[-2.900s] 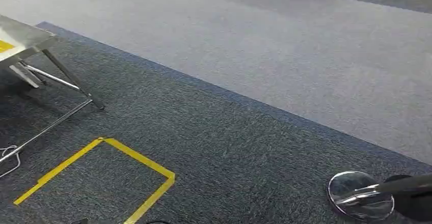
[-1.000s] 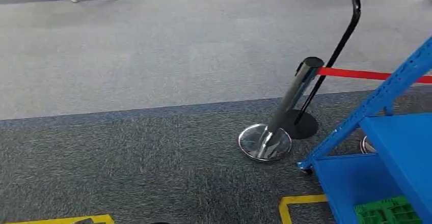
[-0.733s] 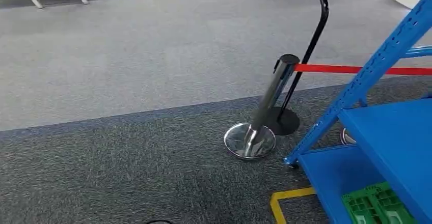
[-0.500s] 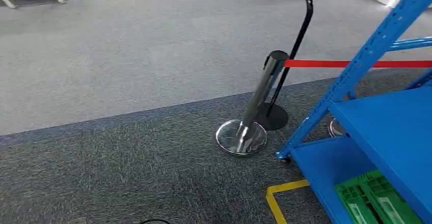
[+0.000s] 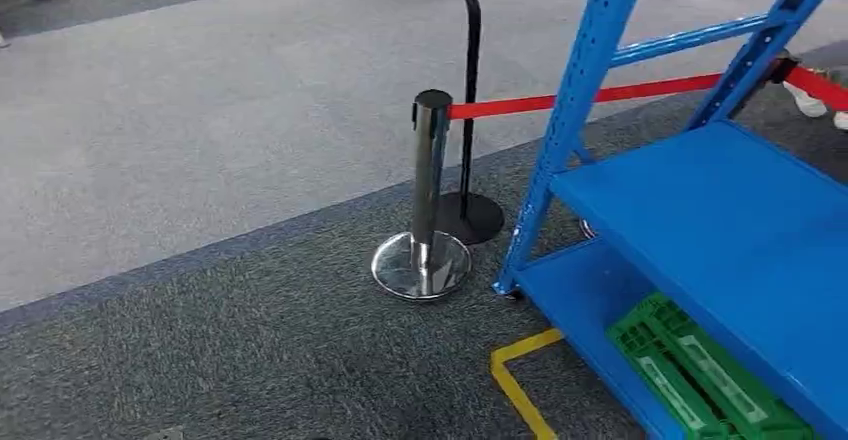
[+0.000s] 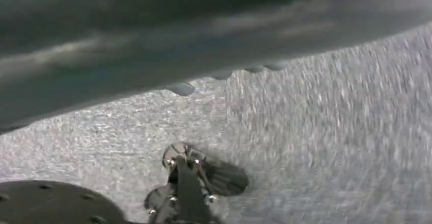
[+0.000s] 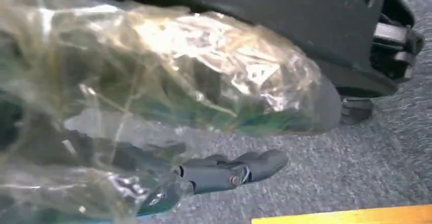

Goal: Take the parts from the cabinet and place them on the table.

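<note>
Whole scene shifted: camera swung toward blue cabinet [image 5: 720, 210], green crate [image 5: 700, 380] on its lower shelf. Right robot hand [image 7: 224, 175] grips clear-bagged part [image 7: 168, 86]. Left robot hand: cannot tell.

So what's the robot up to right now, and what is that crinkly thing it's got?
The robot's right hand holds a clear plastic bag with something greenish inside; what it is cannot be made out. Ahead stands a blue shelf rack with a green crate on its bottom shelf. Beside the rack are a chrome barrier post with a red belt, and yellow tape marks the dark carpet. Whether the left hand is open cannot be told.
</note>
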Controlling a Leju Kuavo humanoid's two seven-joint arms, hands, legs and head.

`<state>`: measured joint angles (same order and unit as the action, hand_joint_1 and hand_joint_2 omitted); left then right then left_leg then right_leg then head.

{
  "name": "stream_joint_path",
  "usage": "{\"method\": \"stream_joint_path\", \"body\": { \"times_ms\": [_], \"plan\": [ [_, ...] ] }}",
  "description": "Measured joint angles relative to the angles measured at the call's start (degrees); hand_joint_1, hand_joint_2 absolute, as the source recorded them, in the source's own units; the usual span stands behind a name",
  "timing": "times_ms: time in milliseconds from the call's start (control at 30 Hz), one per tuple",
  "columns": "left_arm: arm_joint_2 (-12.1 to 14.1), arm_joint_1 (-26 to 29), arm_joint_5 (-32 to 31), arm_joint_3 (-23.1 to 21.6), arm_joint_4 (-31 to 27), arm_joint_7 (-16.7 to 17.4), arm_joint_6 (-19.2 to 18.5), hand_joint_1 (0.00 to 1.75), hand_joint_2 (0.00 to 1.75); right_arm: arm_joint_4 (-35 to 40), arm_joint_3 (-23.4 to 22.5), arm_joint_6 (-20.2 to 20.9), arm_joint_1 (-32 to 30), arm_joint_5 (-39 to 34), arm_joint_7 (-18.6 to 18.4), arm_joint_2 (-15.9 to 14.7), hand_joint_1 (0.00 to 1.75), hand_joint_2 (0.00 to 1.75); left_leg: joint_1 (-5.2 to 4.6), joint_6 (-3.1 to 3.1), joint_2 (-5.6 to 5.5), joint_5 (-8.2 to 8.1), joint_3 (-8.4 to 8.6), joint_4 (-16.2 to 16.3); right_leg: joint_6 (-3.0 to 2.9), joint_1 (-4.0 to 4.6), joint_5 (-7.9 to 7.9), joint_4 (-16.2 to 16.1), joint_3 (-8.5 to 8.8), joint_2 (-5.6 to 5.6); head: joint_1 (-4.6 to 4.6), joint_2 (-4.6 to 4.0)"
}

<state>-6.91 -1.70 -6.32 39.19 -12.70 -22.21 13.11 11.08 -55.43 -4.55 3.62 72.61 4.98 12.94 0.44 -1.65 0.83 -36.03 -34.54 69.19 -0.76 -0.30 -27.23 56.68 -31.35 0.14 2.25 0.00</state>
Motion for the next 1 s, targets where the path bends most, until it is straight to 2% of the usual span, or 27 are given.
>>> {"method": "stream_joint_path", "body": {
  "times_ms": [33, 67, 100, 133, 167, 200, 233, 267, 333, 367, 400, 433, 467, 500, 533, 567, 600, 633, 667, 700, 733, 767, 867, 900, 933, 967, 1000],
  "plan": [
    [-0.1, 0.1, 0.0, 0.0, 0.0, 0.0, 0.0, 0.0, 0.0, 0.0, 0.0, 0.1, 0.0, 0.0, 0.0, 0.0, 0.0, 0.0, 0.0, 0.0, -0.2, -1.18, -1.89, 3.9, -0.03, 0.09, 0.01, 0.0, 0.0, 0.82, 0.0, 0.0],
    [-0.1, 0.3, -0.1, 0.0, 0.0, 0.0, 0.0, 0.0, 0.0, 0.0, 0.0, 0.1, -0.2, 0.0, 0.0, 0.0, 0.0, 0.0, 0.01, 0.1, -0.26, -0.89, -2.79, 5.3, -0.03, 0.12, 0.01, 0.0, 0.07, 1.64, -0.02, 0.0],
    [-0.1, 0.3, -0.1, 0.0, 0.0, 0.0, 0.0, 0.0, 0.0, 0.0, 0.0, 0.1, -0.3, 0.0, 0.0, 0.0, 0.0, 0.0, 0.0, 0.23, -0.33, 1.03, -2.42, 4.0, -0.03, 0.14, 0.01, 0.1, 0.17, 2.47, -0.02, 0.0],
    [-0.1, 0.3, -0.1, 0.0, 0.0, 0.0, 0.0, 0.0, 0.0, 0.0, 0.0, 0.1, -0.3, 0.0, 0.0, 0.0, 0.0, 0.0, 0.01, 0.39, -0.48, 3.62, -1.17, 0.8, -0.02, 0.14, 0.0, 0.1, 0.26, 3.22, -0.02, 0.0],
    [-0.1, 0.2, -0.1, 0.0, 0.0, 0.0, 0.0, 0.0, 0.0, 0.0, 0.0, 0.1, -0.3, 0.0, 0.0, 0.0, 0.0, 0.0, 0.05, 0.56, -1.13, 6.67, 0.74, -3.9, 0.03, 0.13, -0.02, 0.2, 0.36, 4.07, -0.02, 0.0],
    [-0.1, 0.3, -0.1, 0.0, 0.0, 0.0, 0.0, 0.0, 0.0, 0.0, 0.0, 0.1, -0.2, 0.0, 0.0, 0.0, 0.0, 0.0, 0.17, 0.71, -2.85, 8.91, 2.35, -8.0, 0.16, 0.1, -0.04, 0.2, 0.36, 4.72, 0.0, 0.0],
    [-0.1, 0.3, -0.1, 0.0, 0.0, 0.0, 0.0, 0.0, 0.0, 0.0, 0.0, 0.1, -0.1, 0.0, 0.0, 0.0, 0.0, 0.0, 0.28, 1.02, -5.54, 8.98, 3.1, -10.2, 0.52, 0.45, -0.12, 0.5, 0.07, 5.29, -0.02, 0.0],
    [-0.1, 0.2, -0.2, 0.0, 0.0, -0.1, 0.0, 0.0, 0.0, 0.0, 0.0, 0.1, 0.0, 0.0, 0.0, 0.0, 0.0, 0.0, 0.51, 1.15, -5.18, 8.1, 3.81, -11.9, 0.91, 0.35, -0.08, 0.8, -0.49, 6.09, -0.09, 0.0],
    [-0.2, 0.1, -0.2, 0.0, 0.0, -0.1, -0.1, 0.0, 0.0, 0.0, 0.0, 0.1, -0.2, 0.0, 0.0, 0.0, 0.0, 0.0, 0.15, 1.4, -4.47, 8.04, 3.46, -11.6, 1.69, -0.08, 0.31, 0.6, -1.08, 6.96, 0.02, 0.0],
    [-0.3, 0.1, -0.2, 0.0, 0.0, -0.1, -0.4, 0.0, 0.0, 0.0, 0.0, 0.1, -0.4, 0.0, 0.0, 0.0, 0.0, 0.0, 0.37, 1.82, -3.82, 8.32, 3.59, -12.0, 2.11, 0.01, 0.32, 0.6, -1.83, 7.55, -0.02, 0.0],
    [-0.6, 0.0, -0.3, 0.0, 0.0, -0.1, -0.6, 0.0, 0.0, 0.0, 0.0, 0.1, -0.5, -0.1, 0.0, -0.1, 0.0, 0.0, 0.57, 2.21, -2.79, 8.59, 3.71, -12.4, 2.19, 0.07, -0.34, 1.4, -1.91, 5.89, -0.09, 0.0],
    [-0.5, 0.1, -0.3, 0.0, 0.0, -0.2, -0.7, 0.0, 0.0, 0.0, 0.0, 0.1, -0.4, -0.1, 0.0, -0.1, 0.0, 0.0, 0.54, 2.57, -2.33, 8.55, 3.69, -12.5, 2.37, 0.27, -2.06, 3.6, -3.07, 3.13, -0.56, 0.0],
    [-0.5, 0.2, -0.3, 0.0, 0.0, -0.3, -0.8, 0.0, 0.0, 0.0, 0.0, 0.1, -0.3, -0.1, 0.0, -0.1, 0.0, 0.0, 0.42, 2.65, -1.52, 8.55, 3.68, -12.5, 2.53, 0.2, -4.39, 7.6, -4.98, 1.61, -0.77, 0.0],
    [-0.5, 0.3, -0.3, 0.0, 0.0, -0.3, -0.8, 0.0, 0.0, 0.0, 0.0, 0.1, -0.1, -0.1, 0.0, -0.1, 0.0, 0.0, 0.26, 2.76, -0.6, 8.47, 3.69, -12.5, 2.7, 0.14, -6.77, 12.6, -7.36, 0.86, -0.7, 0.0],
    [-0.5, 0.4, -0.3, 0.0, 0.0, -0.3, -0.8, 0.0, 0.0, 0.0, 0.0, 0.1, -0.1, -0.1, 0.0, -0.1, 0.0, 0.0, 0.16, 2.8, 0.41, 8.43, 3.66, -12.5, 2.86, 0.1, -8.42, 17.0, -9.47, 0.52, -0.66, 0.0],
    [-0.5, 0.4, -0.3, 0.0, 0.0, -0.3, -0.8, 0.0, 0.0, 0.0, 0.0, 0.1, -0.2, -0.1, 0.0, -0.1, 0.0, 0.0, 0.11, 2.83, 1.22, 8.39, 3.67, -12.4, 2.97, 0.09, -8.59, 19.1, -10.46, 0.38, -0.7, 0.0],
    [-0.5, 0.3, -0.3, 0.0, 0.0, -0.3, -0.8, 0.0, 0.0, 0.0, 0.0, 0.1, -0.3, -0.1, 0.0, -0.1, 0.0, 0.0, 0.11, 2.81, 1.97, 8.33, 3.71, -12.4, 3.03, 0.09, -7.37, 18.1, -9.84, 0.28, -0.68, 0.0],
    [-0.6, 0.3, -0.3, 0.0, 0.0, -0.3, -0.8, 0.0, 0.0, 0.0, 0.0, 0.1, -0.4, -0.1, 0.0, -0.2, 0.0, 0.0, 0.11, 2.78, 2.53, 8.27, 3.81, -12.4, 3.03, 0.09, -5.34, 14.8, -8.09, 0.08, -0.74, 0.0],
    [-0.6, 0.2, -0.3, 0.0, 0.0, -0.3, -0.8, 0.0, 0.0, 0.0, 0.0, 0.1, -0.5, -0.1, 0.0, -0.2, 0.0, 0.0, 0.12, 2.63, 3.18, 8.17, 3.98, -12.4, 2.93, 0.09, -2.81, 9.4, -5.06, -0.58, -0.7, 0.0],
    [-0.7, 0.1, -0.3, 0.0, 0.0, -0.4, -0.8, 0.0, 0.0, 0.0, 0.0, 0.1, -0.5, -0.1, 0.0, -0.3, 0.0, 0.0, 0.08, 2.36, 3.77, 7.99, 4.27, -12.4, 2.79, 0.14, -0.67, 3.4, -1.62, -2.53, -0.74, 0.0],
    [-0.7, 0.2, -0.3, 0.0, 0.0, -0.4, -0.8, 0.0, 0.0, 0.0, 0.0, 0.1, -0.2, -0.1, 0.0, -0.3, 0.0, 0.0, -0.3, 2.03, 4.21, 7.77, 4.37, -12.4, 2.61, 0.48, -1.43, 0.8, -0.45, -4.63, -0.77, 0.0],
    [-0.6, 0.2, -0.3, 0.0, 0.0, -0.5, -0.8, 0.0, 0.0, 0.0, 0.0, 0.1, 0.0, 0.0, 0.0, -0.3, 0.0, 0.0, -0.53, 1.65, 4.71, 7.58, 4.32, -12.2, 1.8, 0.43, -0.95, 0.7, 0.16, -3.59, -0.57, 0.0],
    [-0.7, -0.3, -0.5, 0.0, 0.0, -0.5, -0.8, 0.0, 0.0, 0.0, 0.0, 0.1, -0.5, 0.0, 0.0, -0.3, 0.0, 0.0, -0.44, 1.03, 6.03, 7.61, 4.8, -12.3, 1.04, 0.59, -0.89, 0.9, -0.98, -2.14, -0.68, 0.0],
    [-0.7, -0.3, -0.5, 0.0, 0.0, -0.5, -0.7, 0.0, 0.0, 0.0, 0.0, 0.1, -0.6, 0.0, -0.1, -0.3, 0.0, 0.0, -0.16, 0.41, 5.27, 6.92, 4.86, -11.9, 0.49, 0.14, -0.59, 0.5, 0.0, -1.64, -0.66, 0.0],
    [-0.6, -0.3, -0.5, 0.1, 0.0, -0.5, -0.7, 0.0, 0.0, 0.0, 0.0, 0.0, -0.6, 0.0, -0.1, -0.3, 0.0, 0.0, -0.06, 0.14, 2.66, 5.4, 4.22, -10.1, 0.12, 0.04, -0.41, 0.5, -0.05, -1.18, -0.33, 0.0],
    [-0.7, -0.2, -0.5, 0.1, 0.0, -0.5, -0.7, 0.0, 0.0, 0.0, 0.0, 0.0, -0.4, 0.0, -0.1, -0.3, 0.0, 0.0, 0.07, 0.01, 1.05, 2.96, 2.56, -6.2, 0.0, 0.07, -0.36, 0.5, -0.13, -0.53, -0.11, 0.0],
    [-0.7, 0.0, -0.5, 0.2, 0.0, -0.5, -0.7, 0.0, 0.0, 0.0, 0.0, 0.0, -0.3, 0.0, -0.1, -0.3, 0.0, 0.0, 0.12, -0.07, 0.37, 0.64, 0.46, -1.5, -0.1, 0.1, -0.3, 0.5, -0.23, 0.15, -0.13, 0.0]
  ]
}}
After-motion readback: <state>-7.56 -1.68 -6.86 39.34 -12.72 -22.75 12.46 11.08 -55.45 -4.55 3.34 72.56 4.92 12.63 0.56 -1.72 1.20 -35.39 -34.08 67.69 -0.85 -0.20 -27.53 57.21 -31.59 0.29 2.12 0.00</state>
